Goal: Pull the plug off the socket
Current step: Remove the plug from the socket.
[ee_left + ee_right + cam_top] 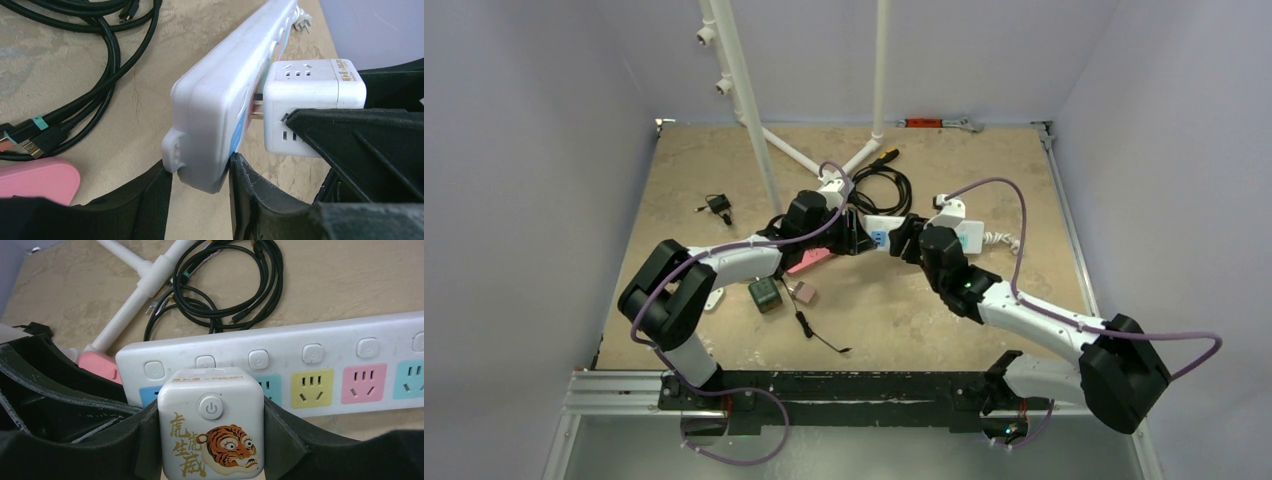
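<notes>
Left wrist, left end effector clamps one socket, right end effector one plug

White cube plug clamped between fingers, power strip behind

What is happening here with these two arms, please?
The left claw grips one end of the white strip. The right claw grips the cube plug from both sides. The plug is partly out: a gap shows, but its prongs reach into the strip.
</notes>
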{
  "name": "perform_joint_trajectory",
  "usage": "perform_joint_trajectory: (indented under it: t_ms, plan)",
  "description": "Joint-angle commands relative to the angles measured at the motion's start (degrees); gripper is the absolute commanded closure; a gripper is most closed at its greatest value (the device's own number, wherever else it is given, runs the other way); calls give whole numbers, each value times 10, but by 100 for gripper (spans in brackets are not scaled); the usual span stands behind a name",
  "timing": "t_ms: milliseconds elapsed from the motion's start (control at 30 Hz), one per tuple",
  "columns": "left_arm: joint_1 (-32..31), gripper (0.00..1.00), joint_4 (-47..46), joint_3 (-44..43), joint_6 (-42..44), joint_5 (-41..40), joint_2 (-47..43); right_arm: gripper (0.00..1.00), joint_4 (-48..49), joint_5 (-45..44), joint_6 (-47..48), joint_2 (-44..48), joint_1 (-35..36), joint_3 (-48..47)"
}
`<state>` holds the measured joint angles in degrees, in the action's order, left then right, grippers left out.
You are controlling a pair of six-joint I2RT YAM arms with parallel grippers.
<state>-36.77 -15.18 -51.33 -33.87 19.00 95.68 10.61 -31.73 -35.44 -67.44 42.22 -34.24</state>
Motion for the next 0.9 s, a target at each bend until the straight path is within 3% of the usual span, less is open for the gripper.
perform_joint_trajectory:
  t_ms: [0,167,467,733,867]
  plan:
    - [3,100,95,16,34,-31,13,100,66,17,-44,11,-92,14]
    - [2,100,95,15,34,-32,13,100,73,51,-45,12,-111,18]
    - [3,100,96,14,34,-32,17,100,78,11,-18,51,-101,31]
    - [3,100,96,14,35,-35,16,100,50,-113,-6,15,8,-7]
    - [3,100,97,13,35,-35,16,100,35,-148,-9,-12,30,-23]
